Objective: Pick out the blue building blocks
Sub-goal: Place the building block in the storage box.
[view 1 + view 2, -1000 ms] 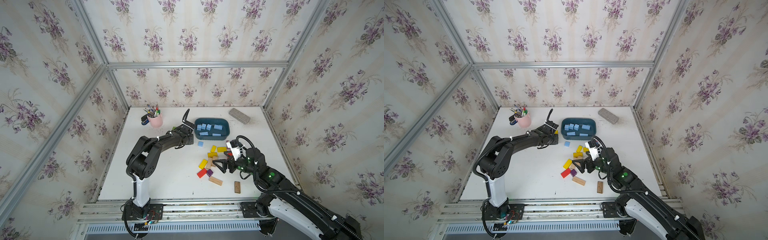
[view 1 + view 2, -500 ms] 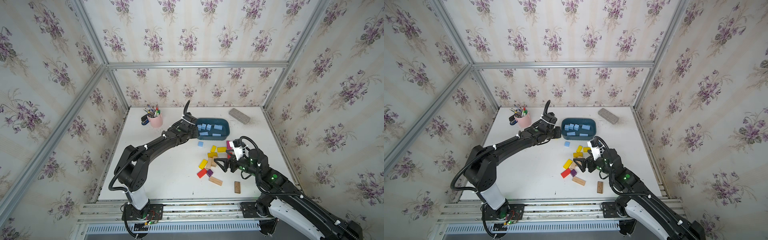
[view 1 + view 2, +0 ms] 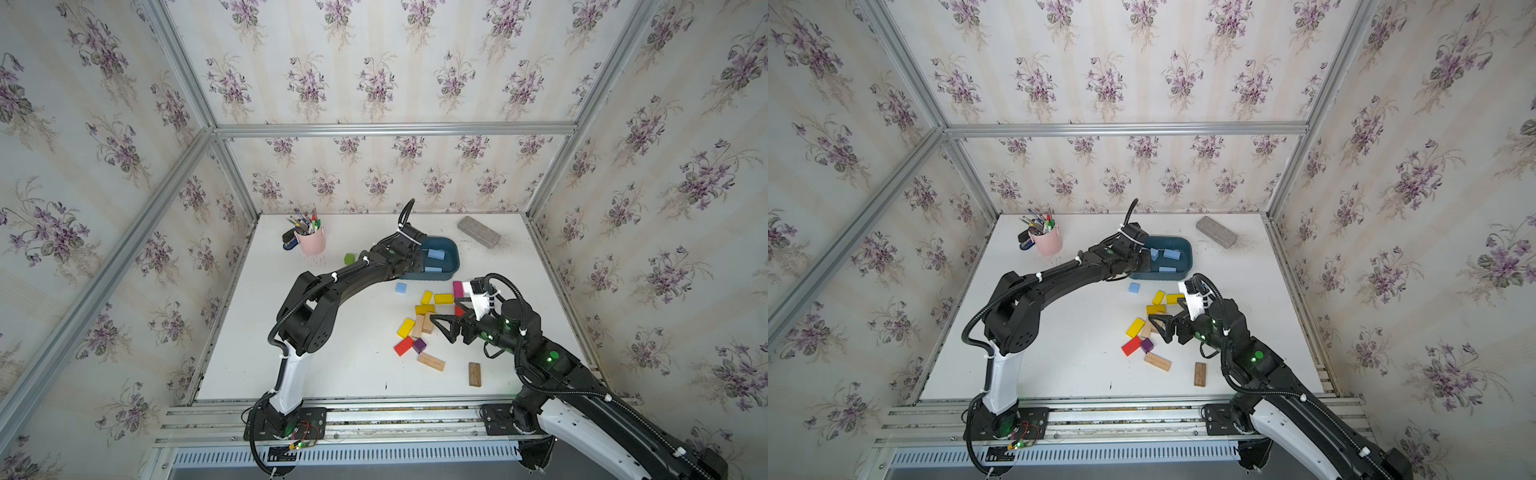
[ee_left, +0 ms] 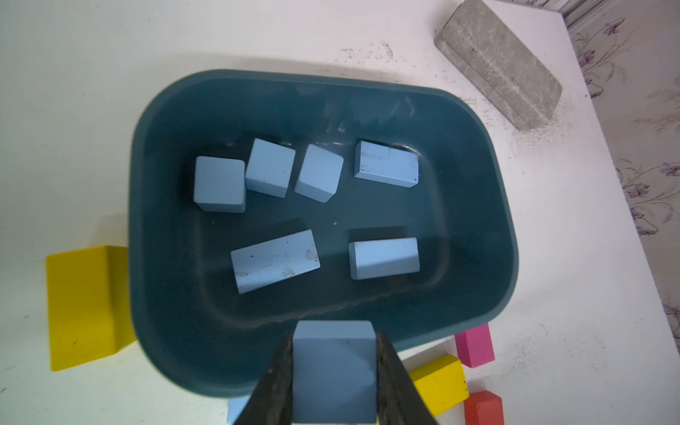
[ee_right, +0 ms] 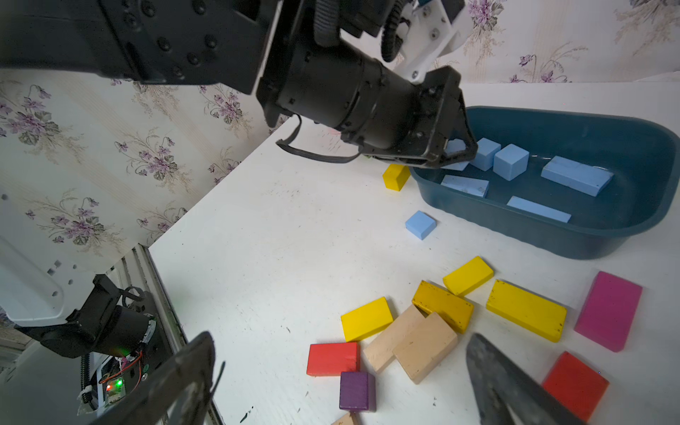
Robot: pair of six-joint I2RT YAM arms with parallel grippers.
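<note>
The left gripper is now hanging over the rim of the dark teal tub, its jaws clamping a light blue cube between them. A second ago this arm was folded back, with the gripper short of the tub on the side where the green block is lying. Since then it has been stretching out and carrying the cube to the tub. That suggests a release is coming. The cube is sitting right above the rim, not the tub's middle, so a little more reach looks safer.

Six blue blocks are already lying inside the tub, three cubes and three oblong bricks. One loose blue cube is resting on the table just outside the tub, where it also lay a second ago, so it is probably the last one left to collect.

The right gripper is hovering over the mixed pile of yellow, red, purple and wooden blocks, further out from the tub. Its jaws are spread wide and holding nothing, and it is barely shifting from its earlier place.
</note>
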